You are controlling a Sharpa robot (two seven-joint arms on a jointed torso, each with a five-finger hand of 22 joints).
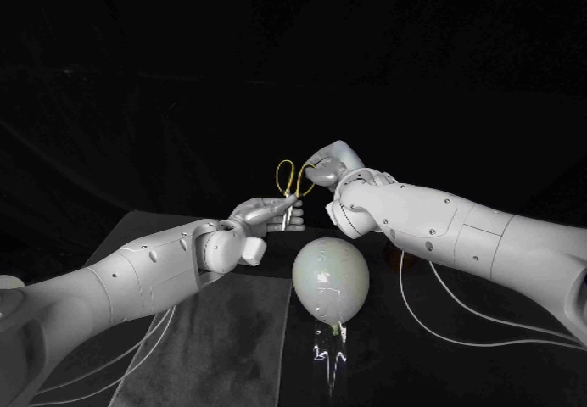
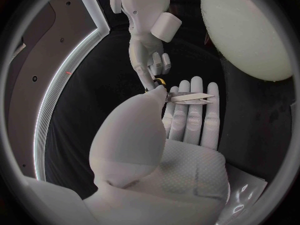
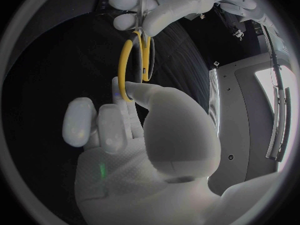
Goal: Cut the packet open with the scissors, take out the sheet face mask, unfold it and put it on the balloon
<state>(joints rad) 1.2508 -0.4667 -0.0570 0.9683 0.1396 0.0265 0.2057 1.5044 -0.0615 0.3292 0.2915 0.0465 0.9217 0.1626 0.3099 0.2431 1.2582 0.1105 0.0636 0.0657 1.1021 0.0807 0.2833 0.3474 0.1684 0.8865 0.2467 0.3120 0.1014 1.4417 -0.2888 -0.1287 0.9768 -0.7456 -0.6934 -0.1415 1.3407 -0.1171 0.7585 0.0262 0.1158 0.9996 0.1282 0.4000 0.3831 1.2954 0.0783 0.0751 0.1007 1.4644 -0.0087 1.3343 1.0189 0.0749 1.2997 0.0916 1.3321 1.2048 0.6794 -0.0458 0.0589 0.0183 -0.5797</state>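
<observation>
**Step in hand:** the scissors are being passed into a cutting grip. Judged from this, the packet is not yet cut.

**Position.** The scissors stand roughly upright in the air above the table, handles up, just beyond the balloon. The balloon lies on the table between the two forearms, beside a grey cloth. A glinting item lies at the balloon's near end. Whether it is the packet cannot be told.

**Left hand**. The thumb presses the blades against the extended fingers. This hand carries the scissors by the blade end.

**Right hand**. The thumb and one finger close on the end of a yellow handle loop. The other fingers lie alongside and hold nothing. Whether the thumb passes through the loop cannot be told.

**Recommended procedure:**
1. Hold the left pinch firm and steady so that the loops present a fixed target.
2. Seat the right thumb fully in one loop and the fingers in the other. A fingertip hold on the rim is unlikely to drive the blades.
3. Release the left pinch only when the right hand bears the scissors alone.
4. Keep the blades closed and pointed away from the balloon during the transfer. A puncture would probably end the task.
</observation>
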